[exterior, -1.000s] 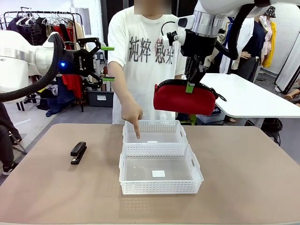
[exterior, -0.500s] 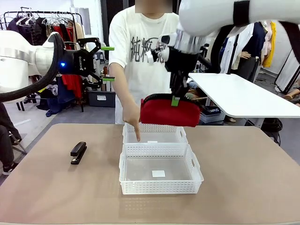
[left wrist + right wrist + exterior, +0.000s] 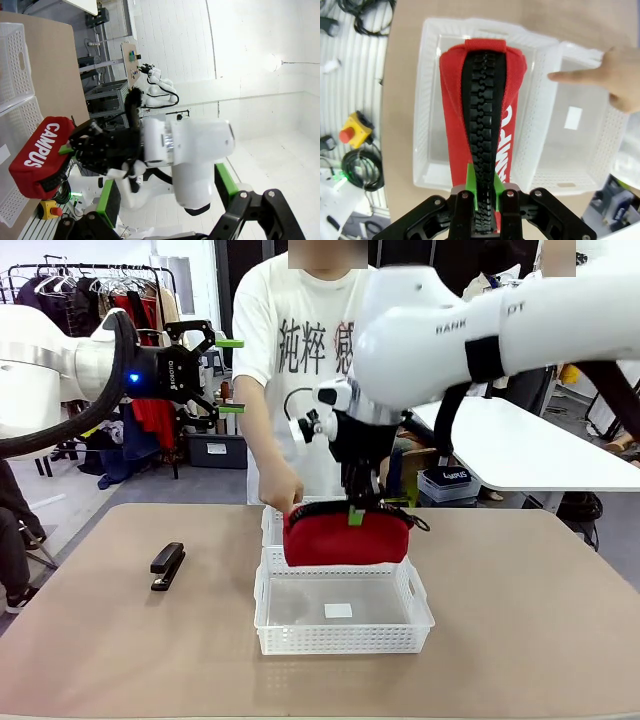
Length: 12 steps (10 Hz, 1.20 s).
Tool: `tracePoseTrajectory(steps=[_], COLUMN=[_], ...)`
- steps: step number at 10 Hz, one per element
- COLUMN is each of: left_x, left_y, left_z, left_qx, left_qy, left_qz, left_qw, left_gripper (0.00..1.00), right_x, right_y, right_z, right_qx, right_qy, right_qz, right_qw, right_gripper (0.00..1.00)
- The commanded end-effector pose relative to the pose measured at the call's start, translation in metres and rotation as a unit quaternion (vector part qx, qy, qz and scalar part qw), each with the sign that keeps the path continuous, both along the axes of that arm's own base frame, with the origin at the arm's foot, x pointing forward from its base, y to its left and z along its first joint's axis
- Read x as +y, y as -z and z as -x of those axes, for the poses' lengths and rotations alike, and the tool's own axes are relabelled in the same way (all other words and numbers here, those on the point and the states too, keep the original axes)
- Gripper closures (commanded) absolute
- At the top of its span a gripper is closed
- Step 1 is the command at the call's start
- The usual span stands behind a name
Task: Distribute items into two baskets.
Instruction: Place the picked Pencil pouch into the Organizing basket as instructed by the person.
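Front view: my right gripper (image 3: 356, 512) is clamped on the top of the red pouch (image 3: 345, 540), which hangs low over the two baskets and hides most of the far basket (image 3: 268, 525). The near basket (image 3: 340, 638) is in front of it. The person's hand (image 3: 284, 488) points down just beside the pouch's left end. The stapler (image 3: 167, 565) lies on the table (image 3: 520, 620), well left of the baskets. My left gripper (image 3: 226, 375) is raised at the left, jaws apart, holding nothing.

Left wrist view: left gripper (image 3: 167, 192) pads are spread wide. The pouch (image 3: 35, 155), with CAMPUS print, hangs from the right gripper (image 3: 70, 148).

Right wrist view: right gripper (image 3: 484, 192) is pinched on the zipper ridge. The pouch (image 3: 452, 100) hangs lengthwise over the near basket (image 3: 427, 100). The person's hand (image 3: 605, 80) points a finger into the far basket (image 3: 600, 145).
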<state>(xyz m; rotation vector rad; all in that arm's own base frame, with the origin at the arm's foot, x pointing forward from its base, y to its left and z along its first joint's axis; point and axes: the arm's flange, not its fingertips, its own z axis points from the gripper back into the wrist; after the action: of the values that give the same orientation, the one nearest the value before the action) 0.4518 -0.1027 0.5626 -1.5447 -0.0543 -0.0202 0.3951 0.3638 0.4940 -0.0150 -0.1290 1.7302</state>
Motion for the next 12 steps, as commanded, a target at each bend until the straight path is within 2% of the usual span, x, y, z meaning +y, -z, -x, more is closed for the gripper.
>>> tracePoseTrajectory(steps=[1, 2, 4, 5, 9, 12], left_x=[0.0, 0.0, 0.0, 0.0, 0.0, 0.0], left_y=[-0.002, -0.002, -0.002, -0.002, -0.002, -0.002], left_z=[0.0, 0.0, 0.0, 0.0, 0.0, 0.0], left_qx=[-0.002, -0.002, -0.002, -0.002, -0.002, -0.002], left_qy=[0.0, 0.0, 0.0, 0.0, 0.0, 0.0], left_qz=[0.001, 0.001, 0.001, 0.001, 0.001, 0.001], left_qw=[1.0, 1.0, 1.0, 1.0, 1.0, 1.0], left_gripper=[0.0, 0.0, 0.0, 0.0, 0.0, 0.0], right_x=[-0.01, -0.01, 0.001, 0.009, 0.03, 0.044], right_y=[0.022, 0.033, 0.046, 0.048, 0.056, 0.065], right_z=[0.014, 0.016, 0.017, 0.018, 0.016, 0.014], right_qx=[-0.025, -0.017, -0.024, -0.032, -0.005, -0.003], right_qy=[0.003, 0.0, -0.005, -0.019, -0.053, -0.052], right_qz=[0.003, 0.008, 0.021, 0.03, 0.032, 0.04], right_qw=[1.0, 1.0, 0.999, 0.999, 0.998, 0.998], right_gripper=[1.0, 1.0, 1.0, 1.0, 1.0, 1.0])
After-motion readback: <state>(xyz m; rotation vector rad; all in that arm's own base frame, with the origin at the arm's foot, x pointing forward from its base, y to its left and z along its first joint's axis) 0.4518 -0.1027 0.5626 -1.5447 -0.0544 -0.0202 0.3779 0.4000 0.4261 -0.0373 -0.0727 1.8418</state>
